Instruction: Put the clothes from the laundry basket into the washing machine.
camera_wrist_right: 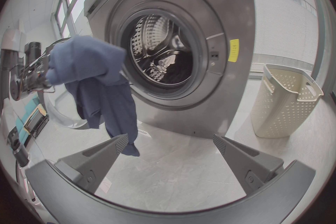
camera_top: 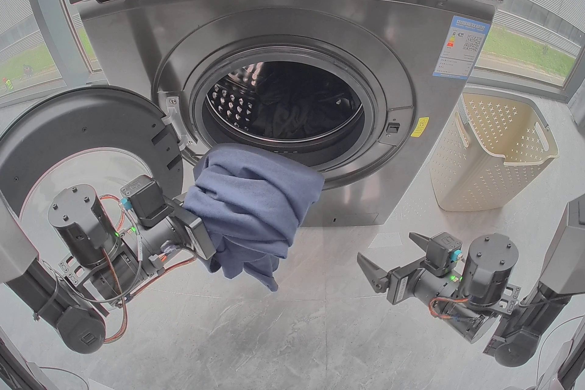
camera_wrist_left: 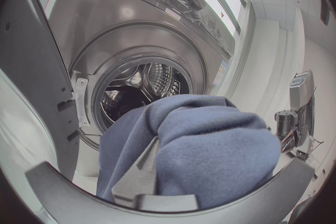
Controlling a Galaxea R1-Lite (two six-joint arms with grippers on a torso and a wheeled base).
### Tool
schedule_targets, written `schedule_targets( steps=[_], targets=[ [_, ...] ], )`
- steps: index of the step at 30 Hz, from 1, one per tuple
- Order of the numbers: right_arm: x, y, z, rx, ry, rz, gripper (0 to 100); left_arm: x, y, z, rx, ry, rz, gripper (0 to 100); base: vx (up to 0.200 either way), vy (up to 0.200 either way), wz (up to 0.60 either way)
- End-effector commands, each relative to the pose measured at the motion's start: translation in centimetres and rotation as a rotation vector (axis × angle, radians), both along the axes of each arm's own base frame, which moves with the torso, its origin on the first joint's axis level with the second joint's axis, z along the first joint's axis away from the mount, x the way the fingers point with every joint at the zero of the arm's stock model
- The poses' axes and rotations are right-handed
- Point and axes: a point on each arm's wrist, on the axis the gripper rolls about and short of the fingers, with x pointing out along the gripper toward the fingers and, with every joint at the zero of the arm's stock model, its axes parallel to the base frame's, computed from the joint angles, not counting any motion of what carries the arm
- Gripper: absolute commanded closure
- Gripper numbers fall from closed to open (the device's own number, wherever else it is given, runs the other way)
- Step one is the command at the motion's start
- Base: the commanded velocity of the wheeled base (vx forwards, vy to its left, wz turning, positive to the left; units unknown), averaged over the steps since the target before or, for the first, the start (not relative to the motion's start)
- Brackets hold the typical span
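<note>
A blue garment [camera_top: 253,205] hangs bunched from my left gripper [camera_top: 204,236], which is shut on it just below and in front of the washing machine's round opening [camera_top: 283,105]. The cloth drapes over the fingers [camera_wrist_left: 140,172] and hides most of them. Dark clothing [camera_top: 298,105] lies inside the drum. The door [camera_top: 79,135] stands swung open to the left. My right gripper [camera_top: 390,260] hovers well above the floor in front of the machine's right side, open with nothing between its fingers [camera_wrist_right: 101,156]. The cream laundry basket [camera_top: 496,150] stands right of the machine.
The grey tiled floor [camera_top: 317,330] spreads in front of the machine. Windows run behind the washer and the basket. The open door takes up the room to the left of my left arm.
</note>
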Motion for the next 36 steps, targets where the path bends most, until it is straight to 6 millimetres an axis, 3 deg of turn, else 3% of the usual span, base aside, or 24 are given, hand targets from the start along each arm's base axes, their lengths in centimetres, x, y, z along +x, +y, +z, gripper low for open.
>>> schedule_targets(
  steps=[1,13,36],
  targets=[
    [0.7,-1.3,0.2,0.006,-0.003,-0.049,0,-0.5,0.6,0.3,0.017,-0.018,0.013,100,0.000,0.000,0.00],
    [0.4,-1.4,-0.5,-0.019,0.029,-0.051,0,-0.3,0.8,-0.9,0.053,0.018,0.022,100,0.000,0.000,0.00],
    [0.2,-1.0,-0.6,-0.022,0.031,-0.038,0,-0.4,-0.9,-2.0,0.076,0.045,-0.035,100,0.200,0.000,0.00]
  ],
)
